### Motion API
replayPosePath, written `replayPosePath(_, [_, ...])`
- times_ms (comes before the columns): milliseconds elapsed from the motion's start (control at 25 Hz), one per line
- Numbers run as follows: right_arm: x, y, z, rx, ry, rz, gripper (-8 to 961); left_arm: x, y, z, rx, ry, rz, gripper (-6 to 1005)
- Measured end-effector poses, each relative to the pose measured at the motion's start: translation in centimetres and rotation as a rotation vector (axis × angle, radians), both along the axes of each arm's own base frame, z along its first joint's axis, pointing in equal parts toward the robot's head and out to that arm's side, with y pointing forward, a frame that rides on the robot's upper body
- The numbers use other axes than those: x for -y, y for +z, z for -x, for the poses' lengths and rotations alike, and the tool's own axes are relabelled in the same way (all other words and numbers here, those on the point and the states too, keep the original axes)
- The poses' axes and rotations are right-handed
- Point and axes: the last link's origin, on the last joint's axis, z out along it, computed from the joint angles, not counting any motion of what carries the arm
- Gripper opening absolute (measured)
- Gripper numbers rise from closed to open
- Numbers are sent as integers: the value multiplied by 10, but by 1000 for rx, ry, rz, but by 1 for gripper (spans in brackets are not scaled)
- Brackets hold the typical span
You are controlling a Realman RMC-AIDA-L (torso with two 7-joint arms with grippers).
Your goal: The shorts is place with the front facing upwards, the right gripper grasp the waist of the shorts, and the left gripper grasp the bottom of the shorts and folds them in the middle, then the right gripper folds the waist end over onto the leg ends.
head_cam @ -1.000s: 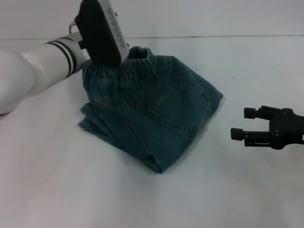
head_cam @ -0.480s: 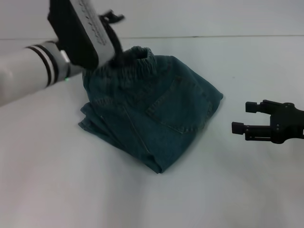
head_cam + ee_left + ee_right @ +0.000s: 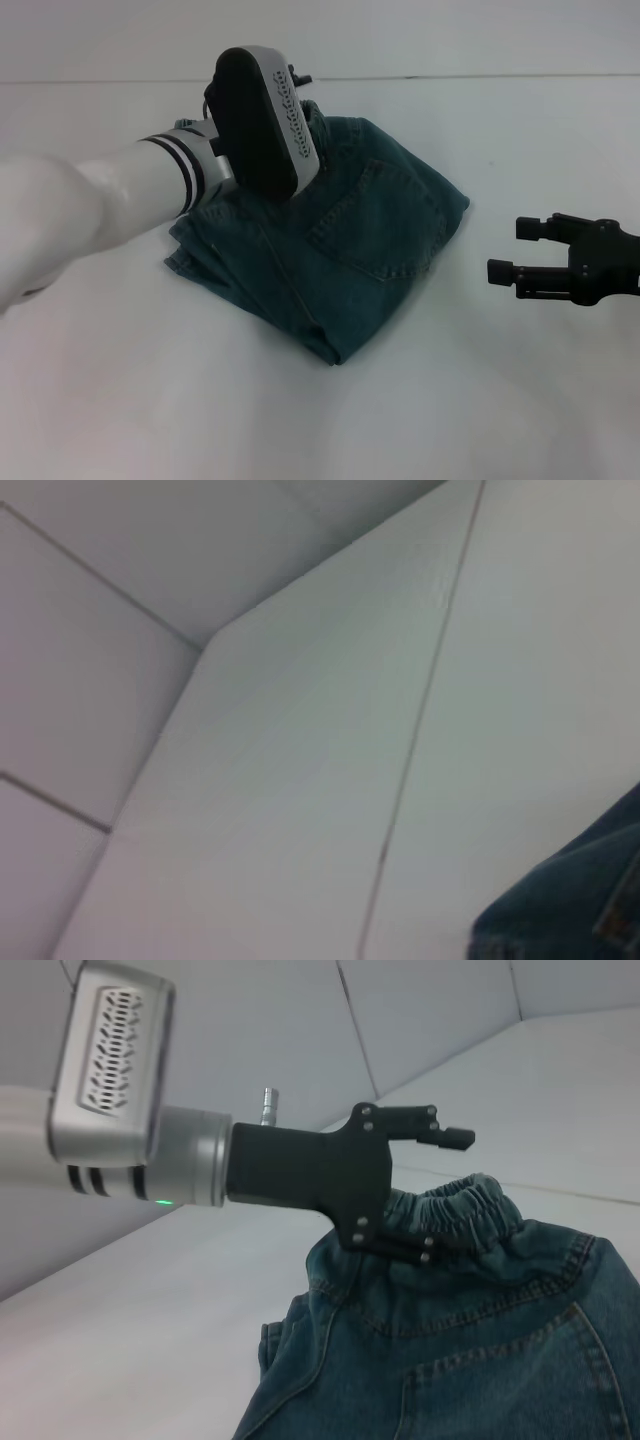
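Note:
The blue-green denim shorts (image 3: 350, 240) lie folded on the white table, a back patch pocket (image 3: 375, 225) facing up. In the head view my left arm's black wrist block (image 3: 255, 120) covers most of the waist. The right wrist view shows the left gripper (image 3: 450, 1198) open at the gathered waist (image 3: 470, 1200), with one finger (image 3: 440, 1137) above the band and the other (image 3: 395, 1245) low against the denim. My right gripper (image 3: 512, 250) hovers open to the right of the shorts, apart from them and holding nothing. A corner of denim (image 3: 570, 900) shows in the left wrist view.
The white table (image 3: 480, 400) spreads around the shorts on all sides. A thin seam crosses it just behind the waist. The left forearm (image 3: 80, 210) stretches across the table's left part.
The left arm has swung from the left of the waistband back to the right, over the waist. The right gripper has hardly moved. The shorts lie as before.

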Motion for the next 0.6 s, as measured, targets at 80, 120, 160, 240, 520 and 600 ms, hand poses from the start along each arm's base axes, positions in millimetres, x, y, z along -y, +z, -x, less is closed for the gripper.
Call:
replayPosePath(80, [1,0,-1,-3,-3,-1,955,-4,2,1,-6,4,-31,829])
replayPosePath(120, [1,0,-1,-5,-4,-2,955,-6,4,2,-6,9,-46,829])
replayPosePath(160, [1,0,-1,-5,-5,-2,955,-9,7,3,-3,17,-62,829])
replayPosePath(240, [2,0,-1,-6,-5,-2,955,-14,12,6,0,34,-84,830])
replayPosePath(520, [1,-1,0,-9,-1,-2,955,-34,15,26,-28,133,-137,830])
replayPosePath(600, [1,-1,0,-11,-1,-2,955,-38,19,28,-17,150,-164,830])
